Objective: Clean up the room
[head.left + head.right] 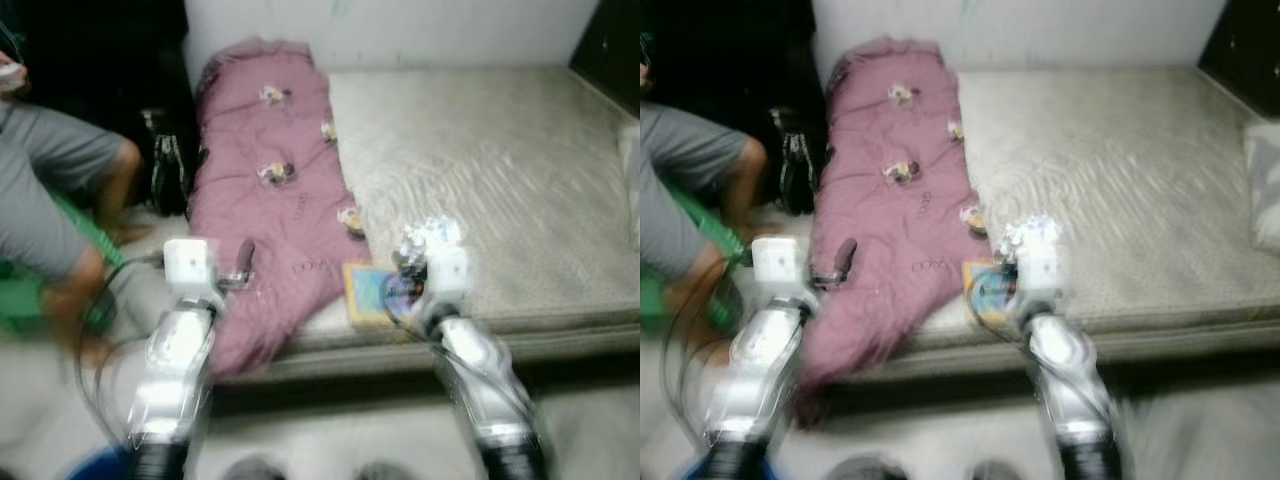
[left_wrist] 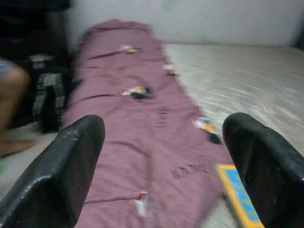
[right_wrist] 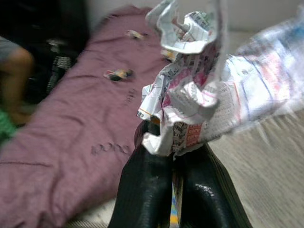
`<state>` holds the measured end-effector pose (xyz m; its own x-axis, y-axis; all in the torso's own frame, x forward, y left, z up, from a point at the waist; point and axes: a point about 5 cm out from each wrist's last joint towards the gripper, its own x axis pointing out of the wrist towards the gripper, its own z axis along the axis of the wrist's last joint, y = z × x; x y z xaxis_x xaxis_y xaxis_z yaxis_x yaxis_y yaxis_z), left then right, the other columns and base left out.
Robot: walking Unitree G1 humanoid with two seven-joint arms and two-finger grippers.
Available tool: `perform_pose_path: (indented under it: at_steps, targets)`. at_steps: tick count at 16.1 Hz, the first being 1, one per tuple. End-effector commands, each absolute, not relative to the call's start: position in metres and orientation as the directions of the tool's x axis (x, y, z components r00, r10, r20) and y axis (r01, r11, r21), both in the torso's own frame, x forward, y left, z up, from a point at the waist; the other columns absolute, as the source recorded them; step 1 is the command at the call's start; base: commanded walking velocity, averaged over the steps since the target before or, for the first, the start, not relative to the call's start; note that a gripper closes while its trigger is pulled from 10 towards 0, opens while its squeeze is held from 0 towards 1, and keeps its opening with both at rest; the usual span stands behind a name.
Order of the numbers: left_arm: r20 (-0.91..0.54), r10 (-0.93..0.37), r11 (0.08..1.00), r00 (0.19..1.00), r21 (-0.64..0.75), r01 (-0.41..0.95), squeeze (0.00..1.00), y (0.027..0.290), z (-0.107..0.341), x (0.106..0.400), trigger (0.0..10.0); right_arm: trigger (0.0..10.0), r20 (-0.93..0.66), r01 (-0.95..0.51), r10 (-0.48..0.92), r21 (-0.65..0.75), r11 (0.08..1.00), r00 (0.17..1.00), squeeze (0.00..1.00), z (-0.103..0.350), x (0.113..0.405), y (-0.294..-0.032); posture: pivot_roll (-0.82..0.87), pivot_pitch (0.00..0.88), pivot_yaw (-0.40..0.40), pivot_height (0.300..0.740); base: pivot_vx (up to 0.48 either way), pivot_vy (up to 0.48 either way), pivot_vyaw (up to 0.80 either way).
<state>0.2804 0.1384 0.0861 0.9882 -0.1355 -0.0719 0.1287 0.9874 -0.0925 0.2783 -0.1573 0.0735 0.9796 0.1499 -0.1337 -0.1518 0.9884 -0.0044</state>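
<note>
Right gripper (image 3: 172,156) pinches crumpled newspaper (image 3: 199,95), held over the mattress (image 1: 500,170) front edge, above a yellow-bordered book (image 1: 372,292). Left gripper (image 2: 166,161) fingers spread wide, over the mauve quilt (image 1: 265,210) on the mattress. Person seated beside the mattress (image 1: 50,190).

Dim, even indoor light; all four views motion-blurred.
</note>
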Motion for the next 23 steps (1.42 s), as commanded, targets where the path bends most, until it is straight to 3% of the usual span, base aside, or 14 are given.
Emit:
perform_pose_path:
  at_steps: [1,7,23]
  targets:
    - [-0.031,-0.11,0.992,0.993,-0.057,0.109,0.0,0.148,0.096,0.283,10.0,10.0,-0.095,-0.165,0.164,0.002,0.986,0.982,0.0,0.082,0.283,-0.151,-0.03,0.0,0.001,0.74,0.0,0.0,0.0]
    - [-0.036,-0.112,0.993,0.993,-0.029,0.111,0.0,0.148,0.097,0.28,10.0,10.0,-0.076,-0.236,0.235,0.0,0.972,0.969,0.0,0.086,0.284,-0.138,-0.01,0.0,-0.006,0.74,0.0,0.0,0.74]
    - [-0.047,-0.12,0.993,0.992,-0.012,0.12,0.0,0.153,0.095,0.279,10.0,10.0,-0.065,-0.231,0.229,-0.028,0.973,0.971,0.0,0.086,0.284,-0.142,-0.02,0.0,-0.001,0.74,0.0,0.0,0.79]
